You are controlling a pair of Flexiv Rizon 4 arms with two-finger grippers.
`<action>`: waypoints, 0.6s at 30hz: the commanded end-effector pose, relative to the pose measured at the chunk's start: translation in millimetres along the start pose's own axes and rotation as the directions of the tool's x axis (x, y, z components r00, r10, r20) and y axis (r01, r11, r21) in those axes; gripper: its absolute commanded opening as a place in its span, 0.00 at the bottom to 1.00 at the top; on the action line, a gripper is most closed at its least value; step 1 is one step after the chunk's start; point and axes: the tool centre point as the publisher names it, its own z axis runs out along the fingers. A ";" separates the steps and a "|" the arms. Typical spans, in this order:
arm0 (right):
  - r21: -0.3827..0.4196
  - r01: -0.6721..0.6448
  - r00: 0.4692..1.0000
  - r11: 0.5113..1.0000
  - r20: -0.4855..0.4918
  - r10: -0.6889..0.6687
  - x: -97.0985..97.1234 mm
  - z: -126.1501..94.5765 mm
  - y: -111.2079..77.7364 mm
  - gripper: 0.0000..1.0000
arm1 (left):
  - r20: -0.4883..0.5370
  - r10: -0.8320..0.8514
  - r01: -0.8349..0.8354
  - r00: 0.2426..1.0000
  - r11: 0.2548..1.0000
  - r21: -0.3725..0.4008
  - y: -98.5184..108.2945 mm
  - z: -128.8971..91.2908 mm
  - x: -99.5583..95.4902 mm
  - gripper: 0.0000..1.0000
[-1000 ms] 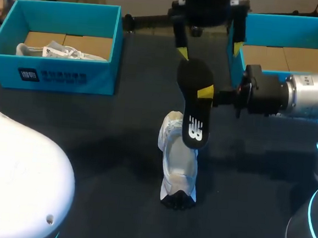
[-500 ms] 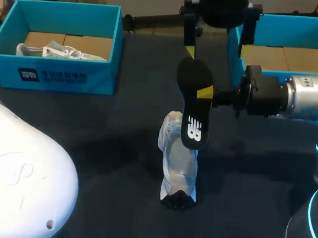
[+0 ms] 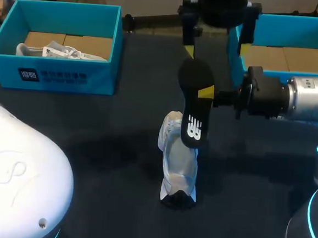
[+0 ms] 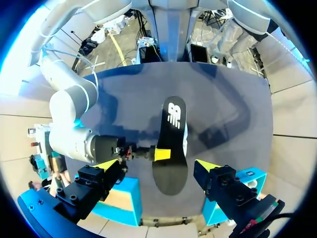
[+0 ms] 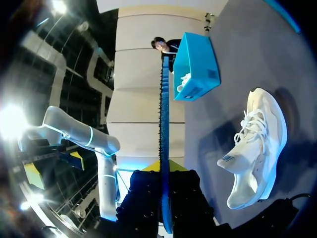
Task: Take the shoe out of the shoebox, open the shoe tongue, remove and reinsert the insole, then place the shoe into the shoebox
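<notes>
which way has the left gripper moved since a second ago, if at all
Yes. The left gripper has shifted slightly sideways, toward the right-hand shoebox.

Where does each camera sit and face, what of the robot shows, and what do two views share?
Head view: above and behind, looking down on the table; right gripper holds the insole over the shoe.
Left wrist view: looks down past its open left gripper at the insole.
Right wrist view: looks along the insole's edge from the right gripper; shoe beside.
Shared: head and left wrist views show the right gripper pinching the insole.
</notes>
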 end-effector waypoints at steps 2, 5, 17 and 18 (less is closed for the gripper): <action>-0.017 -0.008 1.000 1.000 0.010 0.009 2.3 -3.3 -5.6 0.00 | 0.060 -0.004 0.006 0.998 1.000 -0.028 -6.6 2.8 16.4 1.00; -0.022 -0.010 1.000 1.000 0.011 0.010 3.2 -4.7 -6.2 0.00 | 0.142 -0.036 0.036 0.989 0.999 -0.001 -4.3 4.0 25.6 1.00; -0.041 -0.011 1.000 0.999 0.022 0.012 9.6 -11.0 -6.6 0.00 | 0.427 -0.017 0.027 0.904 0.999 -0.017 -14.6 5.7 52.2 1.00; -0.041 -0.012 1.000 0.999 0.024 0.013 10.9 -11.4 -6.3 0.00 | 0.468 -0.004 0.016 0.884 1.000 -0.021 -16.5 6.6 53.8 1.00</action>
